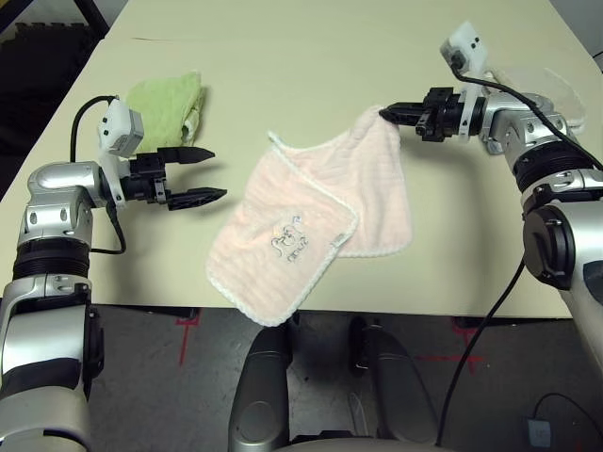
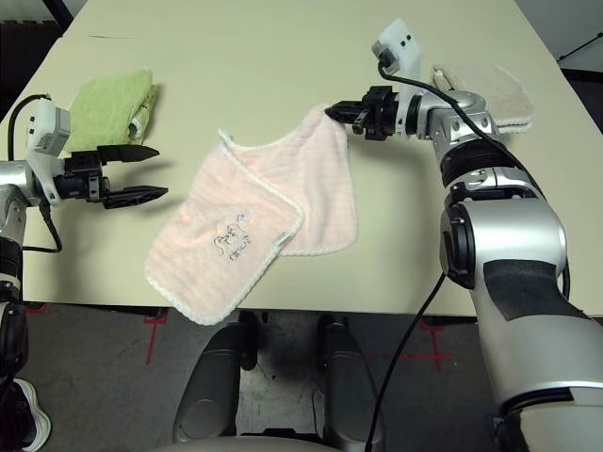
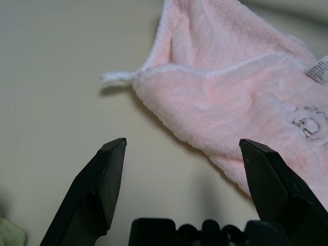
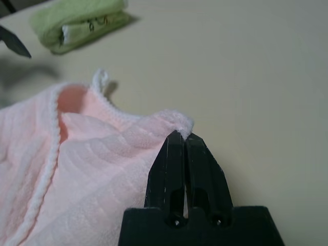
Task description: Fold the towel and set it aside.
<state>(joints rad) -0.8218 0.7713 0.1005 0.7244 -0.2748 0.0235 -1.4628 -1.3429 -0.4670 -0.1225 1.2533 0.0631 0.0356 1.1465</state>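
Pinching the far corner of the pink towel (image 1: 316, 226), which sprawls mid-frame over the table's (image 1: 311, 56) near edge, the right gripper (image 1: 388, 114) should lift it up off the table, while the left gripper (image 1: 209, 175) waits, fingers spread.

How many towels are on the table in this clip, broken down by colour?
Pink towel: 1, one corner pinched in the shut right claw
Lime-green folded towel: 1
Pale beige folded towel: 1, behind the right arm
Total: 3 towels
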